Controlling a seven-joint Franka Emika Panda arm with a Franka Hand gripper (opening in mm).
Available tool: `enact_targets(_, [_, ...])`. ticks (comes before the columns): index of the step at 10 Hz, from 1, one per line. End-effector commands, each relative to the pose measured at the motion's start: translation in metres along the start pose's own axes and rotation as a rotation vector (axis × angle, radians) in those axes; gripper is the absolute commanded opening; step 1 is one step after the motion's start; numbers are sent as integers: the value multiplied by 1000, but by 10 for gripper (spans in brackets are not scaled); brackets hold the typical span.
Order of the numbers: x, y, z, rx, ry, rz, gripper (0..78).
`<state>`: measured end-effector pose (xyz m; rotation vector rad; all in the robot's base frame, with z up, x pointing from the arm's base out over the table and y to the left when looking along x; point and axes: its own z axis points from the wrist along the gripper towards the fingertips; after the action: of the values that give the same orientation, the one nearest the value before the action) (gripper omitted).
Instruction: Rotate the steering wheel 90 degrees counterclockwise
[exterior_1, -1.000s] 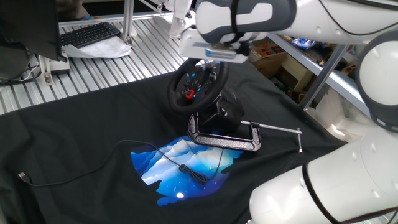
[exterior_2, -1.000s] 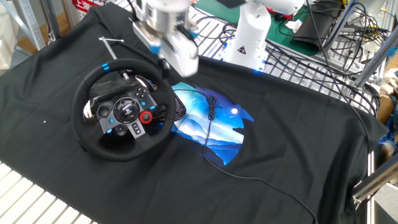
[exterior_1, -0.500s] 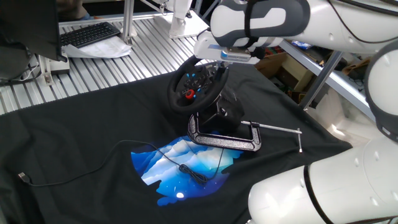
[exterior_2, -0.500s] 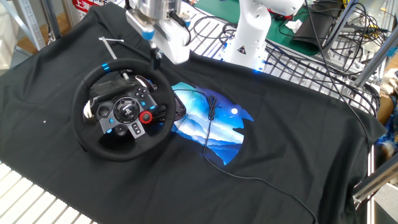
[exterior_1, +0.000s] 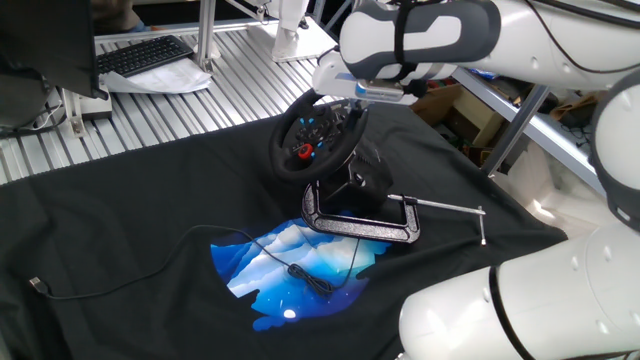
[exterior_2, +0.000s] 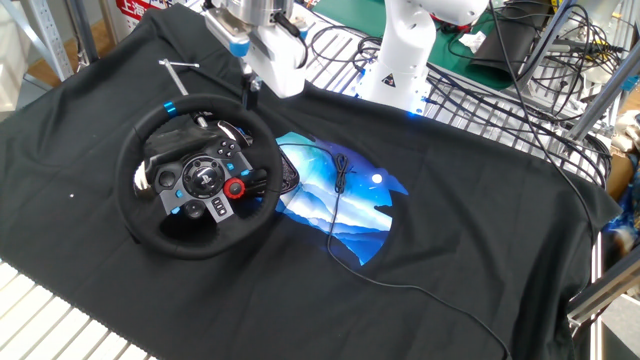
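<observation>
The steering wheel (exterior_2: 195, 178) is a small black racing wheel with a thick round rim, a short blue stripe (exterior_2: 171, 107) on the rim, a red button (exterior_2: 235, 187) on the hub and several blue buttons around it. It stands on a black base (exterior_1: 362, 180) on the cloth-covered worktop (exterior_2: 480, 250), directly below the end effector (exterior_2: 250, 88). Its face is tilted, looking up and away from the base; the blue stripe sits at the rim's far upper edge, just left of the end effector in the other fixed view. The end effector hangs just above the rim's top; its fingers are closed, but whether on the rim cannot be told. Beyond the base, on the side away from the wheel's face, lies a metal clamp (exterior_1: 360, 222) with a long screw rod. A thin black cable (exterior_2: 340, 215) crosses the blue print further off.
</observation>
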<state>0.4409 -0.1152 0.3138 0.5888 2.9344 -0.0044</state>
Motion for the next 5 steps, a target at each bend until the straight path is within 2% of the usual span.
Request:
enact_targets(1, [-1, 0, -1, -6, -7, 6, 0])
enact_targets(5, [0, 0, 0, -6, -7, 23, 0])
